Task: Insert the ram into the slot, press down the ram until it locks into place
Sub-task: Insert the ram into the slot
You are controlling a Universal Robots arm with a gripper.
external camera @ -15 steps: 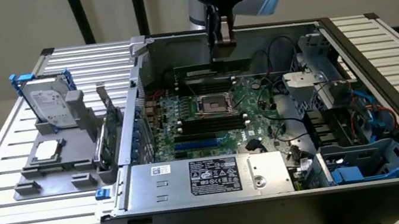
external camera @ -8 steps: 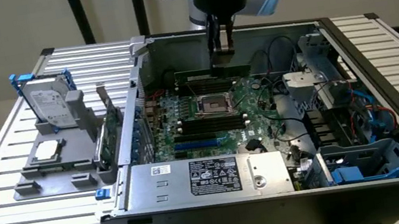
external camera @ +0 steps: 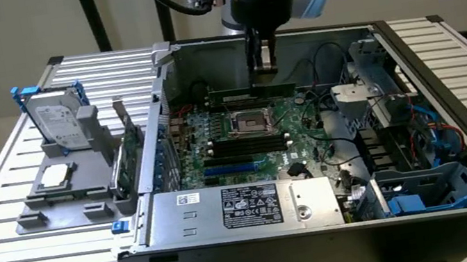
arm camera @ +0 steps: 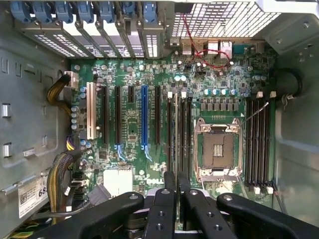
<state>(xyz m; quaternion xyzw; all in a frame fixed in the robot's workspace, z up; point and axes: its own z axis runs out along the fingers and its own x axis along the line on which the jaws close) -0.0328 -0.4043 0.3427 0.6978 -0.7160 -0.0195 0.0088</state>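
- Slatted metal table [external camera: 2, 210] carries an open computer case [external camera: 327, 246].
- ram [external camera: 251, 91]: long, thin dark-green stick, on edge in the air above the motherboard; not yet in a slot [arm camera: 175, 97].
- gripper [external camera: 262, 63] is over the ram, fingers [arm camera: 163, 209] drawn close, pinching its top edge.
- Case holds a green motherboard [external camera: 296, 142], a silver power supply [external camera: 245, 206] and cables.
- Grey tray [external camera: 39, 204] at the exterior view's left holds an upright hard drive [external camera: 60, 123].
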